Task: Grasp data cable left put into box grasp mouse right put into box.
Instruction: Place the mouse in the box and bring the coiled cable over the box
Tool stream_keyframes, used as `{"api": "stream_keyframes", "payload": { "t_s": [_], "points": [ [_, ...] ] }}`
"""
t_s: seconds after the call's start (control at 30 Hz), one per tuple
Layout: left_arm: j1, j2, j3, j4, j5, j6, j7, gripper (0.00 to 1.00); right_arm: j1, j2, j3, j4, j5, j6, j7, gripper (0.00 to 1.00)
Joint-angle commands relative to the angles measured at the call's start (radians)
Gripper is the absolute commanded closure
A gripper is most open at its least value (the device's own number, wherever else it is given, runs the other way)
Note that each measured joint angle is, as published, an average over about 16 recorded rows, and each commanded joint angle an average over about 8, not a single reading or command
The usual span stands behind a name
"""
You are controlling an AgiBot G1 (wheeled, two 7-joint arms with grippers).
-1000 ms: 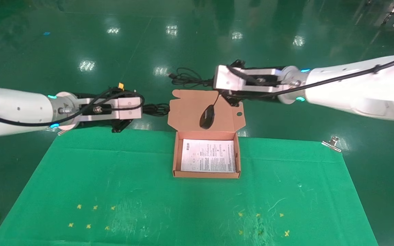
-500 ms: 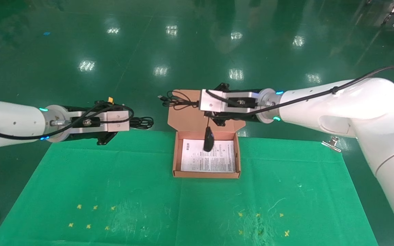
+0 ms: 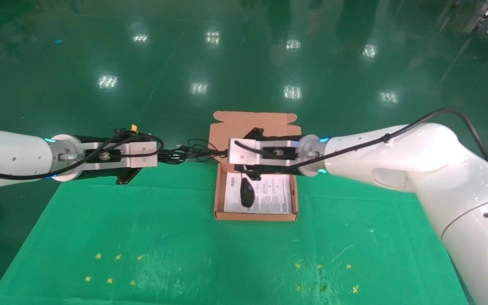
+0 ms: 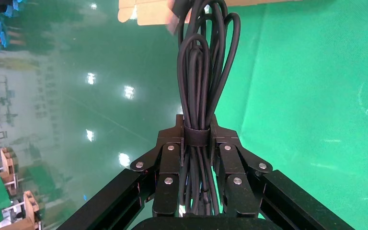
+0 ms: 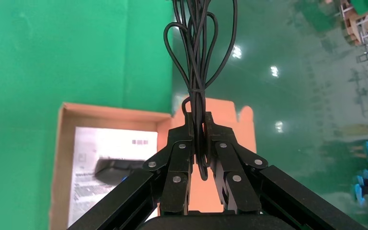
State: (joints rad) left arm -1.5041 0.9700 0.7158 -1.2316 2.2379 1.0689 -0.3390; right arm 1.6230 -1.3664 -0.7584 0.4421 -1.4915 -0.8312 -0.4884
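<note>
A: How are the two arms posed?

B: Both reach inward, roughly level, over the far edge of the green cloth-covered surface [image 3: 142, 228]. The right gripper [image 3: 226, 156] sits over the far left corner of the shallow orange-brown cardboard mailer box [image 3: 256, 216], with its jaws clamped on the mouse's thin black cord [image 5: 199, 72]. The left gripper [image 3: 161, 154] is off to the box's left, pointing at the right gripper, and its jaws are closed around the slim black looped data cable [image 4: 203, 72] at the strap that binds it.

A: Anything hard to make out?

B: In the head view the loops of the data cable and the cord bundle overlap in the gap between the two grippers, so I cannot tell whether they touch. The right gripper's body covers the box's far wall and part of the open hinged lid [image 3: 244, 123].

A: What is in the box?

B: A white printed sheet [image 3: 273, 199] lines the floor. The small black oval mouse [image 3: 247, 192] is just below the right gripper, over the sheet's left side; whether it rests on the sheet or hangs just above it I cannot tell. The data cable is outside the box, in the left gripper.
</note>
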Motion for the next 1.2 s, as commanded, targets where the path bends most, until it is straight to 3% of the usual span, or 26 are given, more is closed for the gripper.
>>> {"api": "stream_keyframes", "payload": {
  "t_s": [0.03, 0.33, 0.6, 0.63, 0.83, 0.9, 1.2],
  "points": [
    [0.001, 0.000, 0.000, -0.003, 0.002, 0.001, -0.003, 1.00, -0.013, -0.002, -0.028, 0.020, 0.027, 0.011, 0.009, 1.00],
    [0.001, -0.001, 0.000, -0.005, 0.003, 0.001, -0.005, 1.00, -0.052, 0.001, -0.112, -0.061, 0.137, 0.075, 0.096, 1.00],
    [0.001, -0.001, 0.000, -0.005, 0.003, 0.001, -0.005, 1.00, -0.055, 0.000, -0.166, -0.111, 0.160, 0.093, 0.157, 0.98],
    [0.001, -0.001, 0.000, -0.005, 0.003, 0.001, -0.005, 1.00, -0.053, 0.000, -0.175, -0.114, 0.159, 0.094, 0.164, 0.92],
    [0.002, -0.001, 0.000, -0.006, 0.004, 0.002, -0.005, 1.00, -0.046, -0.001, -0.217, -0.122, 0.155, 0.096, 0.195, 0.17],
    [0.002, -0.001, 0.000, -0.006, 0.004, 0.002, -0.005, 1.00, -0.045, 0.000, -0.225, -0.123, 0.156, 0.095, 0.200, 0.00],
    [0.002, -0.001, 0.000, -0.006, 0.004, 0.002, -0.005, 1.00, -0.043, 0.000, -0.231, -0.122, 0.154, 0.092, 0.200, 0.00]
  ]
}}
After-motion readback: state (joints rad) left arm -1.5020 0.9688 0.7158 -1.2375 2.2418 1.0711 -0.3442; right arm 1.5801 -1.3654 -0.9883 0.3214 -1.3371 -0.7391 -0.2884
